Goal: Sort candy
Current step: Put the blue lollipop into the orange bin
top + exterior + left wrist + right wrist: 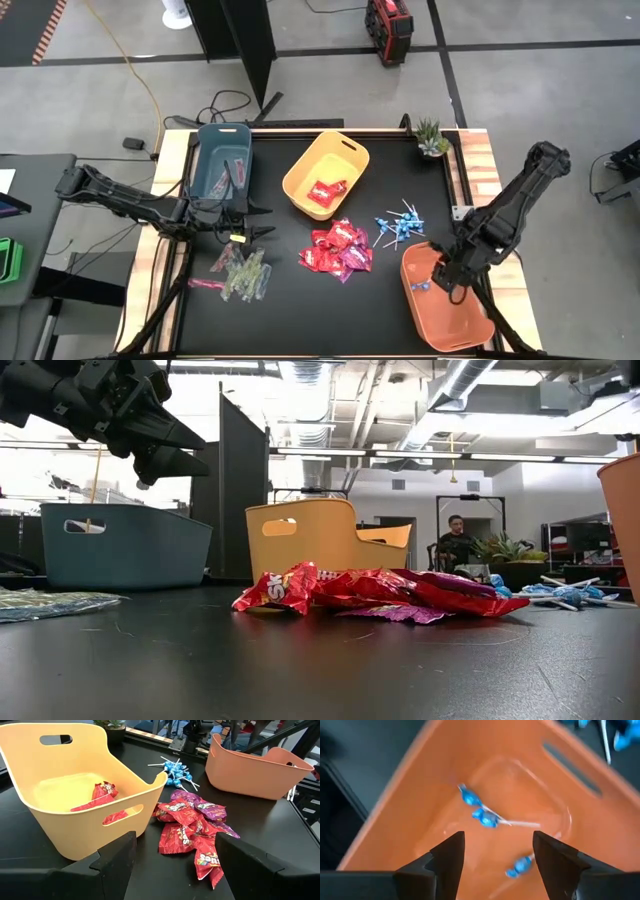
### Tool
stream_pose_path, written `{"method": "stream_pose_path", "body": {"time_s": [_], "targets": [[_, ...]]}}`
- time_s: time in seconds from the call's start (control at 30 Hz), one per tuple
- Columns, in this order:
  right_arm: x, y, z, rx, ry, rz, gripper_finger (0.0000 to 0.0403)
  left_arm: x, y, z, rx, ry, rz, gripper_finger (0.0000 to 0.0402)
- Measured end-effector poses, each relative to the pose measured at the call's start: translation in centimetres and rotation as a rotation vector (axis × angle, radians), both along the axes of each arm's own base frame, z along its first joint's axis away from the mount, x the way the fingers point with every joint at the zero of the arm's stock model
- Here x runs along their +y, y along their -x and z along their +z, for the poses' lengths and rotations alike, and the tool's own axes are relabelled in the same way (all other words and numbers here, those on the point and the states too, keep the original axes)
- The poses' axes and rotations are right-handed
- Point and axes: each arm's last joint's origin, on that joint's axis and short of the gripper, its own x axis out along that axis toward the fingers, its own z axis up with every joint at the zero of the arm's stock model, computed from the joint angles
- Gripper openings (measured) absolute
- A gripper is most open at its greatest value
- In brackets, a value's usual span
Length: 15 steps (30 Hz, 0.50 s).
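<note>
Now the blue lollipops (485, 816) lie loose in the orange bin (440, 318), right gripper (497, 855) above them, fingers spread and empty. More lollipops (398, 228) wait beside the red packets (337, 247). Left gripper (262, 223) hovers open near the green stick packets (240, 274).

bins (325, 172): 3 | lollipops in orange bin (485, 817): 3 | plant (431, 135): 1
</note>
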Motion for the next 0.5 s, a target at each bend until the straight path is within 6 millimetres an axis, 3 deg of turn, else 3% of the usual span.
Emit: {"method": "stream_pose_path", "body": {"time_s": [0.3, 0.5], "targets": [[-2.6, -2.7, 3.3, -0.185, 0.138, 0.071, 0.0207, 0.0, 0.0, 0.0, 0.004, -0.016, -0.005, 0.0267], [-4.9, -4.7, 4.0, -0.280, 0.255, 0.072, 0.0185, 0.0, 0.0, 0.0, 0.010, -0.049, -0.017, 0.0267]]}}
